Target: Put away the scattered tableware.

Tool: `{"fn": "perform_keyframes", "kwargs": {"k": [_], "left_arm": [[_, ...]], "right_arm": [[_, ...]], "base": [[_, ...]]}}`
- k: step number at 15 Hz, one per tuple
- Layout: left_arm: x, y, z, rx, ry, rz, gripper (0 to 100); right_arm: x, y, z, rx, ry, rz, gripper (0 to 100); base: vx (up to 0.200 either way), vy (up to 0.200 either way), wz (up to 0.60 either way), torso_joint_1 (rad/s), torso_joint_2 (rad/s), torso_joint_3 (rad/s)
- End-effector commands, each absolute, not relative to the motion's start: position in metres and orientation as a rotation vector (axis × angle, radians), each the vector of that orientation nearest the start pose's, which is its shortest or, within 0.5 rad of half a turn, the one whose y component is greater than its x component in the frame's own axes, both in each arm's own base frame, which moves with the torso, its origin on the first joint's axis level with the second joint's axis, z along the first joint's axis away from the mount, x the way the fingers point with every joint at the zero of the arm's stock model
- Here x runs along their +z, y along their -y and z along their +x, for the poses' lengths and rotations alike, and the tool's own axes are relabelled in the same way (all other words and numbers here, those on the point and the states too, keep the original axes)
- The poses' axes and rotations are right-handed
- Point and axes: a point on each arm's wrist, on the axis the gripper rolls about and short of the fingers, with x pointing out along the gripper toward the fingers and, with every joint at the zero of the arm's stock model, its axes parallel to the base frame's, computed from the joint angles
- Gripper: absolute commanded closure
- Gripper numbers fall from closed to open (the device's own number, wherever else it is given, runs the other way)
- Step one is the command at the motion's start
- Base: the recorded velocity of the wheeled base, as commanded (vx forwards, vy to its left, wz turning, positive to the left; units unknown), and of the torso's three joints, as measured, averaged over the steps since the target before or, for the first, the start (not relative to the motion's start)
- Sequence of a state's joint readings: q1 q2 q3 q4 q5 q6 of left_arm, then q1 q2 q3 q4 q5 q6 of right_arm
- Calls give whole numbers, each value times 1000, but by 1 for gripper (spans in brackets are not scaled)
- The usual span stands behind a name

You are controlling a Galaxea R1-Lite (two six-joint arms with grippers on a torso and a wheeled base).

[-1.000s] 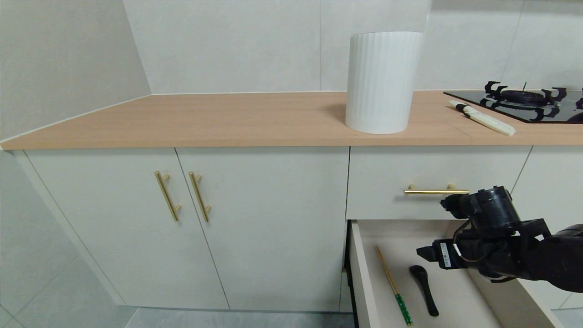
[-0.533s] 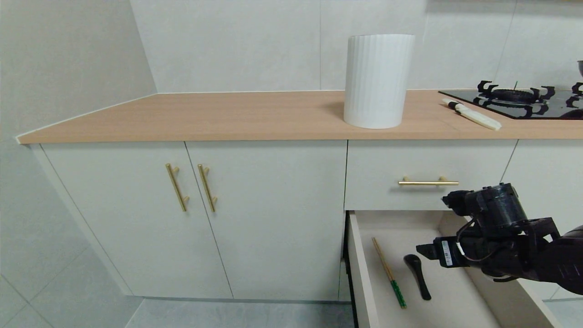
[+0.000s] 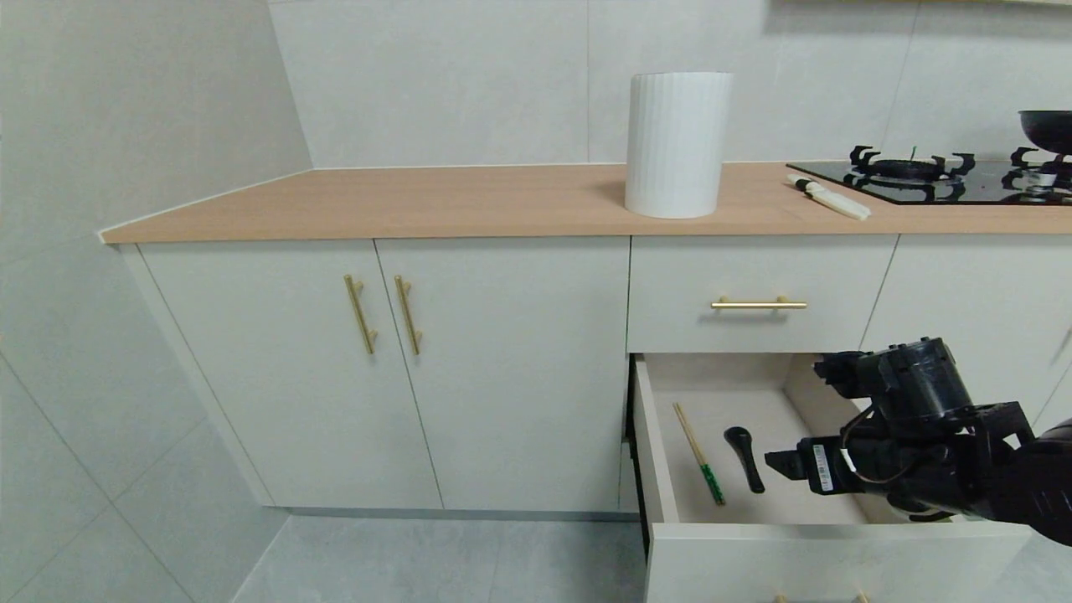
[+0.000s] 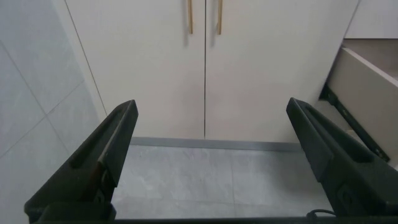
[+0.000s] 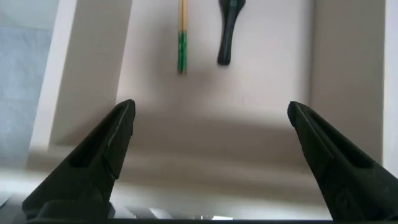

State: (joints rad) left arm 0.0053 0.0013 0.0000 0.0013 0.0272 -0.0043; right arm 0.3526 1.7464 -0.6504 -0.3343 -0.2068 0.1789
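Under right gripper (image 5: 211, 111) and wrist: drawer (image 3: 655, 444) floor and side wall blocked. Ahead of it, spoon (image 5: 227, 37) bowl and chopsticks (image 5: 182, 50) plain ends cropped. Below it, drawer handle (image 3: 777, 598) cropped (two posts show). Ahead of left gripper (image 4: 211, 107): cabinet handles (image 4: 219, 15) blurred, cropped. High beyond right gripper, pan (image 3: 1047, 126) cropped.

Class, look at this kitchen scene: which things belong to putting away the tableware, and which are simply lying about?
Part of the job:
open drawer
chopsticks in it
black spoon beside them
pale utensil on the counter, probably yet to be stowed
right claw, open above the drawer

Just lying about:
white ribbed canister
hob
dark pan
cupboard doors
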Motion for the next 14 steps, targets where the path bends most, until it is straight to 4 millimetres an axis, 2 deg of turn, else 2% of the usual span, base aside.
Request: {"fn": "perform_keyframes", "kwargs": {"k": [1,4,8,11,14], "left_arm": [[75,-1,-23,32,-3,-5,0],[75,0,-23,34,-3,-5,0],[75,0,-23,34,-3,-5,0],[75,-1,-23,32,-3,-5,0],[75,0,-23,34,-3,-5,0]], "right_arm": [[105,-91,256,80,-740,-46,0],[109,-92,242,126,-760,-97,0],[121,-90,205,365,-851,-164,0],[114,-85,179,530,-928,-311,0],[105,-84,167,625,-947,-399,0]], "base": [[0,0,0,0,0,0],[0,0,0,0,0,0],[0,0,0,0,0,0],[0,0,0,0,0,0],[0,0,0,0,0,0]]}}
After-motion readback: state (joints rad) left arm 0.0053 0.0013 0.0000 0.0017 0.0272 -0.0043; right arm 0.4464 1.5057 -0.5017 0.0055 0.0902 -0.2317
